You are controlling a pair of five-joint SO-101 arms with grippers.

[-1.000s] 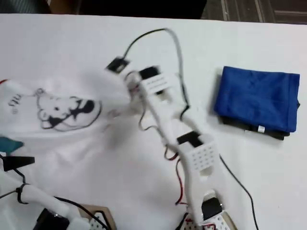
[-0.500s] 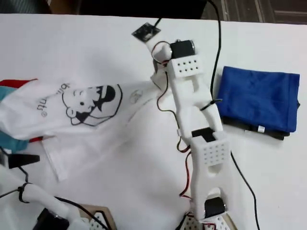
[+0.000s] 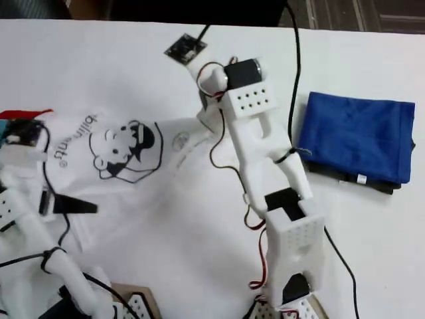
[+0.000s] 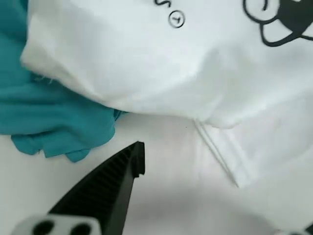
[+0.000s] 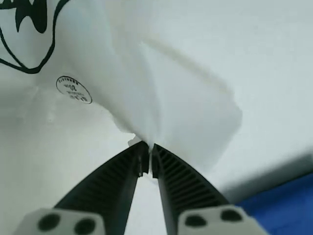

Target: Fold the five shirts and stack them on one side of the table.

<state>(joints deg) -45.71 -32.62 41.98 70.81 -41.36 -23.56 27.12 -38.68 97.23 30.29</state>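
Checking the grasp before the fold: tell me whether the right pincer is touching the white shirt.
Touching. The right wrist view shows the right pincer closed on a bunched edge of the white shirt, with cloth pinched between its tips.

White perforated arm (image 3: 257, 136), black ribbed right pincer (image 5: 146, 164), red-black cables (image 3: 259, 256).

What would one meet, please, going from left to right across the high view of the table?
white shirt → right arm → blue shirt
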